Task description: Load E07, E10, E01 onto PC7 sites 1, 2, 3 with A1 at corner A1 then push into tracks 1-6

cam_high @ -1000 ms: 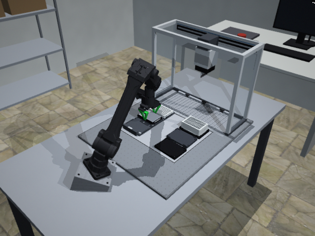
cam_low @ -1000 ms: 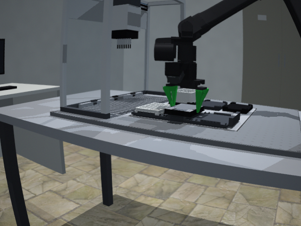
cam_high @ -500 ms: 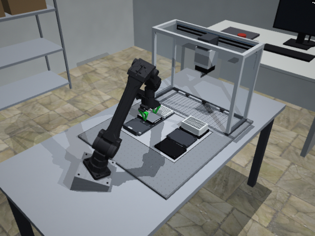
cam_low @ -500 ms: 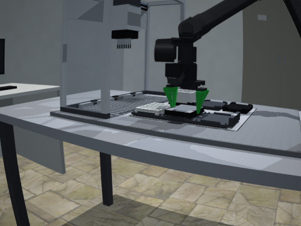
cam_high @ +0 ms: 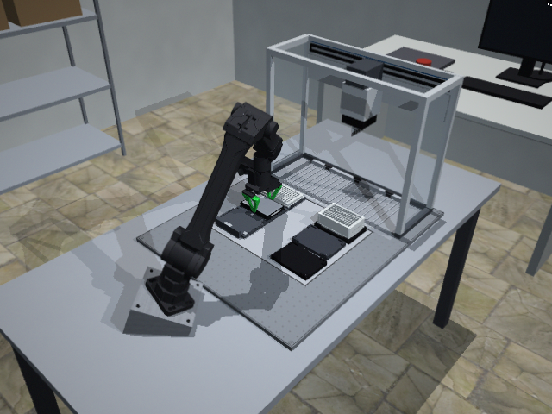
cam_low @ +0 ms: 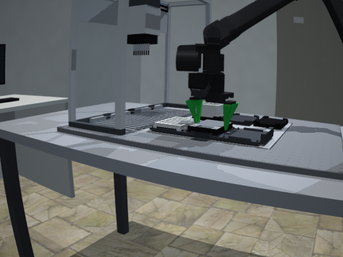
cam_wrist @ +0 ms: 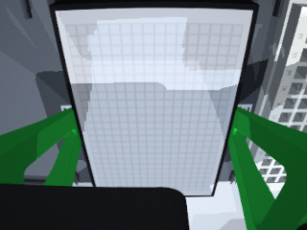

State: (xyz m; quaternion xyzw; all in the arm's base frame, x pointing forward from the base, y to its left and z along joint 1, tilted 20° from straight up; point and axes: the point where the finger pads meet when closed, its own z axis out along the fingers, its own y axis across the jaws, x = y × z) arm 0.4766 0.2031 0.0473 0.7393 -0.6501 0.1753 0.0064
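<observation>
My gripper (cam_high: 263,197) is shut on the 384-well plate E10 (cam_high: 268,207), a flat grey plate with a fine grid and a dark frame. It grips the plate across its long sides, over the middle site of the dark carrier PC7 (cam_high: 249,216). In the wrist view the plate (cam_wrist: 156,96) fills the space between my green fingers. In the exterior view the plate (cam_low: 206,126) sits low at the carrier (cam_low: 230,135); I cannot tell whether it touches. The 96-well plate E01 (cam_high: 290,194) lies in the carrier's site nearest the rails. The white deep-well block E07 (cam_high: 341,219) stands in the farthest nest.
The two nearer plate nests (cam_high: 318,241) (cam_high: 297,261) are dark and empty. The carrier's near site (cam_high: 237,222) is empty. The ribbed rails (cam_high: 338,185) lie beyond the carrier, under the instrument frame (cam_high: 363,80) with its pipetting head. The arm's base (cam_high: 172,291) stands at the front left.
</observation>
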